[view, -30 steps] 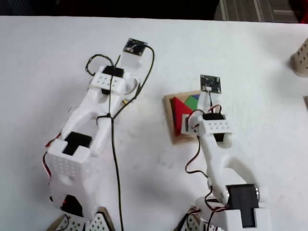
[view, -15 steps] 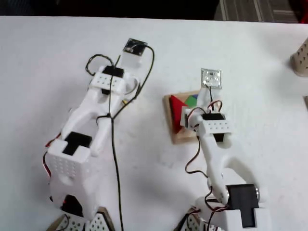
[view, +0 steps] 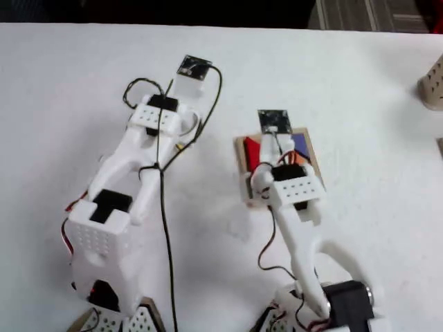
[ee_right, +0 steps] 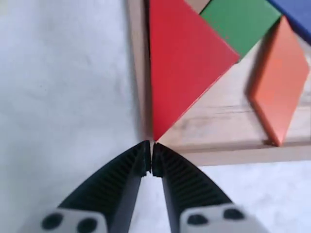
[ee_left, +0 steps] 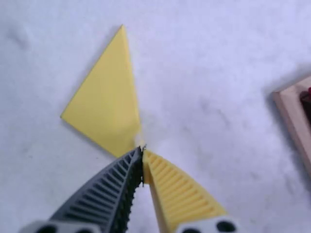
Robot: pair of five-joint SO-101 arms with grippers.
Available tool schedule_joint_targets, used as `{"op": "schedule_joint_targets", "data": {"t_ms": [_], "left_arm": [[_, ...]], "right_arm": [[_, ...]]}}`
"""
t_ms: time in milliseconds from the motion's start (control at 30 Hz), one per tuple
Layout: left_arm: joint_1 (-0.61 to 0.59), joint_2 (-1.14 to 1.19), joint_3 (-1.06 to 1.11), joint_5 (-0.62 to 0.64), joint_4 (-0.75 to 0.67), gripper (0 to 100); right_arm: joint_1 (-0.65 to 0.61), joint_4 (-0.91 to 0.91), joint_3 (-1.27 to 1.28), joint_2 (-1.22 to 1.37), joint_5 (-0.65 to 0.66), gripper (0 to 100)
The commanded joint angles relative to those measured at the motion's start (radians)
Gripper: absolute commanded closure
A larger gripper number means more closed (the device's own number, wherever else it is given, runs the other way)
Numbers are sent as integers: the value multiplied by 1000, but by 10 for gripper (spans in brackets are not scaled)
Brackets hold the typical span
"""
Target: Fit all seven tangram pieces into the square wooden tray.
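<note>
Left claw [ee_left: 142, 158] is pressing its two ridged fingers together with nothing between them, and its tip is touching one corner of a yellow triangle [ee_left: 104, 104]. That piece is lying flat on the white table [ee_left: 218, 58], outside the square wooden tray [ee_left: 291, 114], whose corner is showing near by. With the jaws clenched like this, the claw is probably serving as a pusher, sliding the thin tile along the table instead of pinching it, since a flat piece offers little edge to grip. Right claw [ee_right: 151, 154] is likewise clenched and empty, and its tip is sitting at a corner of the tray, just beside the sharp point of the red triangle [ee_right: 182, 68] lying inside along one wall. Whether the tip is resting on the rim or hanging just above it is unclear. It seems to be placed there to nudge the red triangle snug into its corner. A green piece [ee_right: 243, 19] is lying against the red triangle's long edge, an orange parallelogram [ee_right: 279, 80] is lying loosely askew on the tray floor, and a blue piece [ee_right: 296, 9] is showing beyond it. Bare wood is showing between the red triangle and the parallelogram, so the puzzle looks only partly done — the yellow triangle, at least, is waiting to go in.
</note>
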Motion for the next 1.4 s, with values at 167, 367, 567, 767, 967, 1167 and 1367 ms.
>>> {"op": "schedule_joint_targets", "data": {"t_ms": [167, 367, 567, 767, 967, 1167, 1367], "left_arm": [[2, -7, -49, 5, 6, 969], [4, -7, -49, 5, 6, 969], [4, -7, -49, 5, 8, 969], [4, -7, -49, 5, 9, 969], [4, -7, -49, 5, 9, 969], [4, -7, -49, 5, 9, 969], [5, -7, -49, 5, 9, 969]], "right_arm": [[2, -91, -23, 143, -9, 981], [4, -97, -103, 159, -9, 981], [31, -117, -167, 162, -9, 981], [77, -217, -176, 229, -8, 981], [79, -168, -175, 180, -8, 981], [70, -105, -135, 90, -9, 981], [61, -232, -81, 150, -6, 981]]}}
